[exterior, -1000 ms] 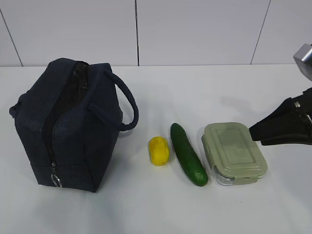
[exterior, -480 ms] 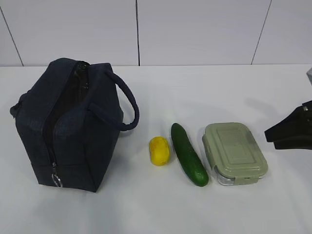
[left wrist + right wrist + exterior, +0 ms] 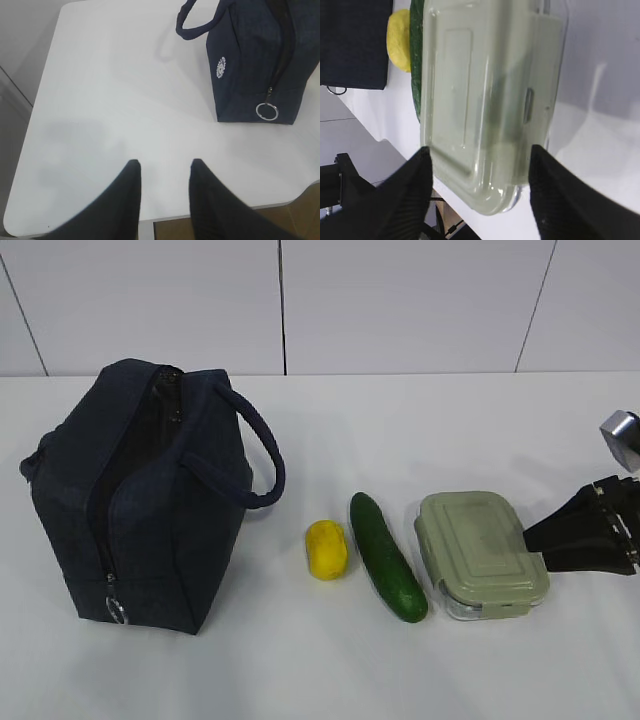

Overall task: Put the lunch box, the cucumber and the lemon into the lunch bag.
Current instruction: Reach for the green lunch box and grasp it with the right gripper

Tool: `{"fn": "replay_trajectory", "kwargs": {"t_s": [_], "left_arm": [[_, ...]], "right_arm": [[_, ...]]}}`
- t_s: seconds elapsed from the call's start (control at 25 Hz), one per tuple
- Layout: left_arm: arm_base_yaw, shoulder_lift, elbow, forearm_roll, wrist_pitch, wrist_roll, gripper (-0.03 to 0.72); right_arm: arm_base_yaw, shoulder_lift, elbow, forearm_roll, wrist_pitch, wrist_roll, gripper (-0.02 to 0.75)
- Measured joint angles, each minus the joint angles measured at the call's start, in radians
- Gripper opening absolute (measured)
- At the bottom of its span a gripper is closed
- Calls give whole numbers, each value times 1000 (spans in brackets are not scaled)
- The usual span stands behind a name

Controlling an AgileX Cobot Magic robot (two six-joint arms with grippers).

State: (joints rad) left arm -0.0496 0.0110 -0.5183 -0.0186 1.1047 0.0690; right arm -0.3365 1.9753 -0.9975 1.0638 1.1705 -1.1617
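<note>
The navy lunch bag stands at the left with its top zipper open; the left wrist view shows its logo side and ring pull. The yellow lemon, the dark green cucumber and the sage-lidded lunch box lie in a row to its right. My right gripper is open at the box's right end, its fingers on either side of the box end in the right wrist view, where lemon and cucumber show behind. My left gripper is open and empty over bare table.
The white table runs back to a white panelled wall. Its left and near edges show in the left wrist view, with floor beyond. The bag's loop handle sticks out toward the lemon.
My right gripper drew back to the right edge of view, then came in again toward the lunch box's right end. The objects have not moved.
</note>
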Motion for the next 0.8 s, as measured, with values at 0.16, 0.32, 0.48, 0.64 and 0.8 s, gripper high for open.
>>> {"fn": "replay_trajectory", "kwargs": {"t_s": [0.16,0.32,0.48,0.64,0.8], "left_arm": [[0,0,0,0,0,0,237],[0,0,0,0,0,0,237],[0,0,0,0,0,0,237],[0,0,0,0,0,0,237],[0,0,0,0,0,0,237]], "right_arm": [[0,8,-24,7,0,-7,576],[0,23,-37,20,0,-39,633],[-2,58,-44,26,0,-50,641],[-2,88,-66,68,0,-94,643],[-2,116,-91,73,-2,-107,642]]}}
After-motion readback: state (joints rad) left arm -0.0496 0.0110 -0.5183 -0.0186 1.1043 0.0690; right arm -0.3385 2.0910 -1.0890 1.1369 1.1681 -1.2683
